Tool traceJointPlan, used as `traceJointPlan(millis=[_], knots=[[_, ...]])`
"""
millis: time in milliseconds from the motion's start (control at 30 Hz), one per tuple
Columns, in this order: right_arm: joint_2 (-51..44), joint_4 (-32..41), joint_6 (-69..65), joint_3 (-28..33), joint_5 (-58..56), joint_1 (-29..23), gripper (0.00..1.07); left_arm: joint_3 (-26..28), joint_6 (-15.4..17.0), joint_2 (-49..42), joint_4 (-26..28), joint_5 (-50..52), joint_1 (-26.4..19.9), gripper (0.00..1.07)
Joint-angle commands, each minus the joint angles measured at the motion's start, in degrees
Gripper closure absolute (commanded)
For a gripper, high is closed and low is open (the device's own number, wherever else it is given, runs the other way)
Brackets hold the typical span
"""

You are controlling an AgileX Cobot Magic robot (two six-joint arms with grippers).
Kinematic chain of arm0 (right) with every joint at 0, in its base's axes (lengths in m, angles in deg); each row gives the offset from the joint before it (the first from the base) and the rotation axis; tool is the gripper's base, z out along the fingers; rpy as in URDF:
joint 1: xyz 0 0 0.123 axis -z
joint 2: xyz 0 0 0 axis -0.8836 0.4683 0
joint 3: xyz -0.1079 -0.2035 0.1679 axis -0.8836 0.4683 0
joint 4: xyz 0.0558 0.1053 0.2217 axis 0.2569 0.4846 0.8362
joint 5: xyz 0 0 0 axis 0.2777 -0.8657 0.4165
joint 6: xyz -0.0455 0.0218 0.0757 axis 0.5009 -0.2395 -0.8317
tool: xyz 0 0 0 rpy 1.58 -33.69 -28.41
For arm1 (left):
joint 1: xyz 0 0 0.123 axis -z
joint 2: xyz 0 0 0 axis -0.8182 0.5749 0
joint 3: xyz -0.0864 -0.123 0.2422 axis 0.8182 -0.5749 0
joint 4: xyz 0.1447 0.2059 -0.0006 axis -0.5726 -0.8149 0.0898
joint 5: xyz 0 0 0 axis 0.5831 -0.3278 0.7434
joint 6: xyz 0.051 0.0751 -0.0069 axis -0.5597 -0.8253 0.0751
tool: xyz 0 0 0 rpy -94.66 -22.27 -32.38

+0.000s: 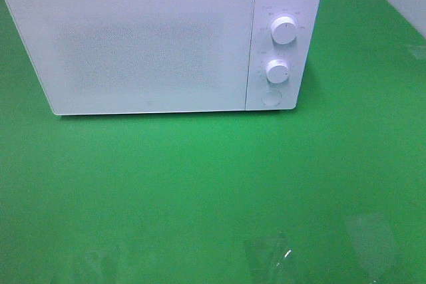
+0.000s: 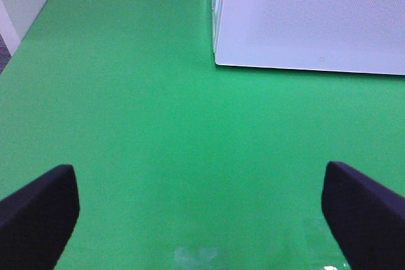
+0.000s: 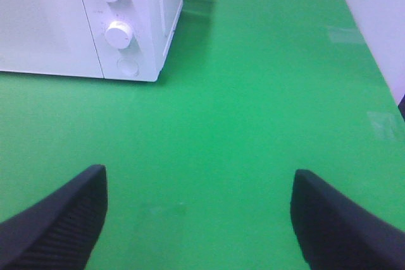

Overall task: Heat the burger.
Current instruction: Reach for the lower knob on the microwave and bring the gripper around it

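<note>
One white, box-shaped microwave oven (image 1: 133, 44), its finely dotted door shut, fills the upper left of the high view and stands on a smooth green table cover (image 1: 213, 184). Its control panel carries two round white dials, an upper knob (image 1: 284, 30) and a lower knob (image 1: 277, 71), above one round button (image 1: 271, 98). The burger shows in no view, so its place and heading cannot be told. Left gripper (image 2: 202, 219) and right gripper (image 3: 201, 219): black fingers spread wide, nothing between.
</note>
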Motion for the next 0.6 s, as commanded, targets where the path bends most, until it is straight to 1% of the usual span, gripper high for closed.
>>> traceJointPlan(millis=[33,133,267,433,467,567,600], knots=[[1.38,-0.34,-0.46,-1.49,1.72,0.17,0.32,0.00,-0.11,-1.32,0.40,0.80,-0.23,0.08],[3.21,-0.34,-0.46,-1.55,3.61,0.17,0.32,0.00,-0.11,-1.32,0.40,0.80,-0.23,0.08],[9.22,-0.29,-0.46,-1.55,10.08,0.17,0.32,0.00,-0.11,-1.32,0.40,0.80,-0.23,0.08],[12.38,-0.29,-0.46,-1.55,15.07,0.11,0.32,0.00,-0.11,-1.32,0.40,0.80,-0.23,0.08],[14.04,-0.97,-0.46,-1.26,17.99,0.11,0.32,0.00,-0.11,-1.32,0.40,0.80,-0.23,0.08],[14.73,-1.49,-0.46,-0.92,19.25,0.11,0.32,0.00,-0.11,-1.32,0.40,0.80,-0.23,0.08],[16.39,-2.12,-0.46,0.17,22.35,0.11,0.32,0.00,-0.11,-1.32,0.40,0.80,-0.23,0.08]])
